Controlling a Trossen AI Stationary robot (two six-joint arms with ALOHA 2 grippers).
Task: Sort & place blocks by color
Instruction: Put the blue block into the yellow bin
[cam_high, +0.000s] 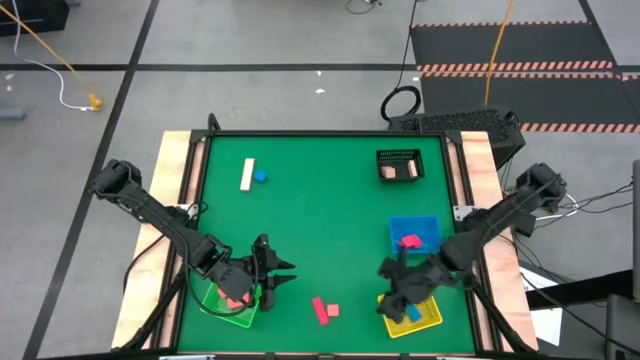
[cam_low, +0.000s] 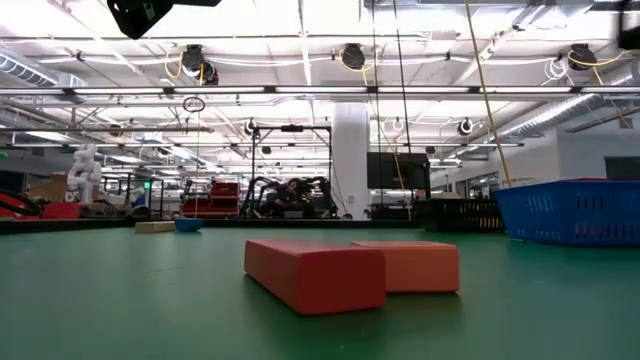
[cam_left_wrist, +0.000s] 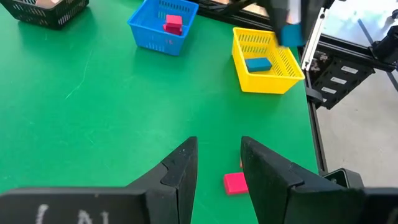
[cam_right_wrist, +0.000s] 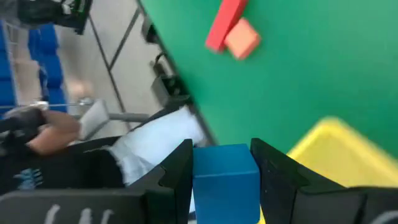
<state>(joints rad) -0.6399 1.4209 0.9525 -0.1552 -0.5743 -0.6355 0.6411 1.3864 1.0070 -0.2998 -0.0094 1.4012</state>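
Observation:
My right gripper (cam_high: 392, 290) hangs over the yellow tray (cam_high: 428, 316) near the table's right near corner, shut on a blue block (cam_right_wrist: 225, 177). Another blue block (cam_left_wrist: 258, 64) lies in the yellow tray (cam_left_wrist: 267, 62). My left gripper (cam_high: 278, 270) is open and empty beside the green tray (cam_high: 225, 312), which holds red blocks (cam_high: 235, 297). A red bar (cam_high: 320, 311) and a pink cube (cam_high: 333, 310) lie flat on the table between the trays. A pink block (cam_high: 408, 241) sits in the blue tray (cam_high: 428, 226). A cream bar (cam_high: 247, 174) and a small blue block (cam_high: 260, 177) lie far left. My right gripper holds the blue block by two opposite side faces (cam_right_wrist: 202, 180), pinched between the two fingers (cam_right_wrist: 177, 171). The block is lifted clear, above the yellow tray's left rim.
A black mesh basket (cam_high: 400, 166) stands near the far right corner. Wooden side rails (cam_high: 175, 190) border the green table. The table's middle is open green surface (cam_high: 320, 220). In the low view the red bar (cam_low: 315, 272) and pink cube (cam_low: 410, 265) lie close in front.

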